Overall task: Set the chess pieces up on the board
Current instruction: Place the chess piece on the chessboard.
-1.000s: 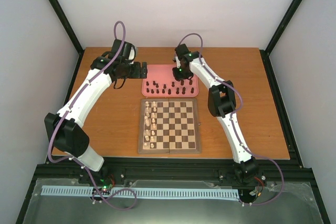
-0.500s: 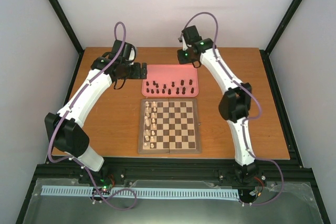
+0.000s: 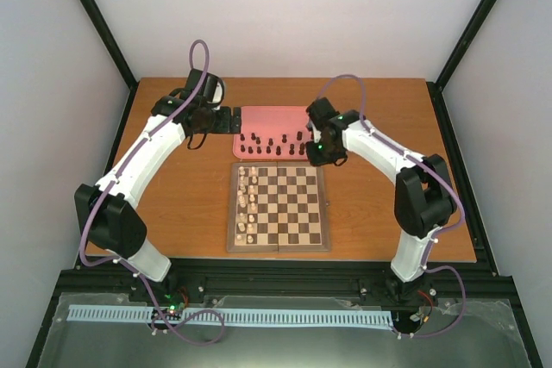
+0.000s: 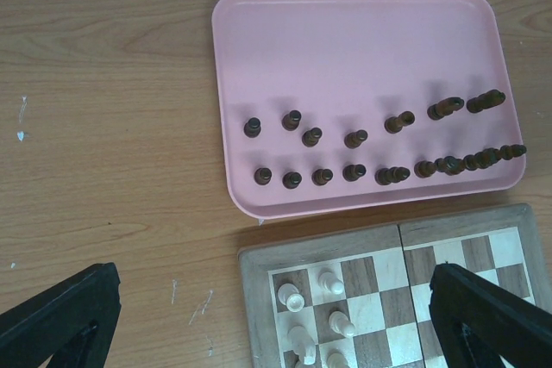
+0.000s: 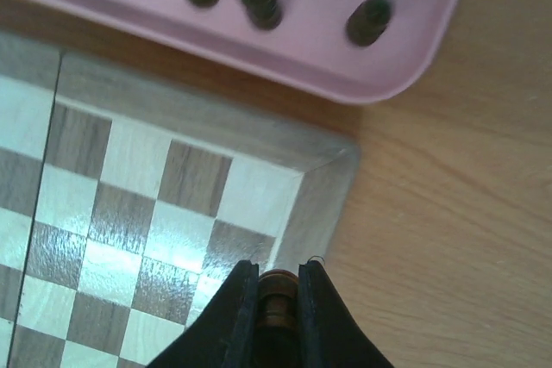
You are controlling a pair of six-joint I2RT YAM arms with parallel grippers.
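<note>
tray [image 3: 272, 118] behind board [image 3: 279, 248] | chess pieces [image 4: 354, 172] in tray — near its front | opposing pieces [image 3: 247, 204] on board's left

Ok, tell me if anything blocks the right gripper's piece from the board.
Nothing visible does. The right gripper holds a dark piece over the corner of the board, and the squares below it are bare.

Pink tray [image 4: 345, 49] on table [image 4: 112, 84], perhaps sixteen cream pieces [image 4: 331, 282].

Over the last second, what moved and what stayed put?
The right gripper rose from the pink tray and swung nearer, to the far-right corner of the board, shut on a dark chess piece. The left gripper stayed open beside the tray; the cream-white pieces kept their places.
</note>
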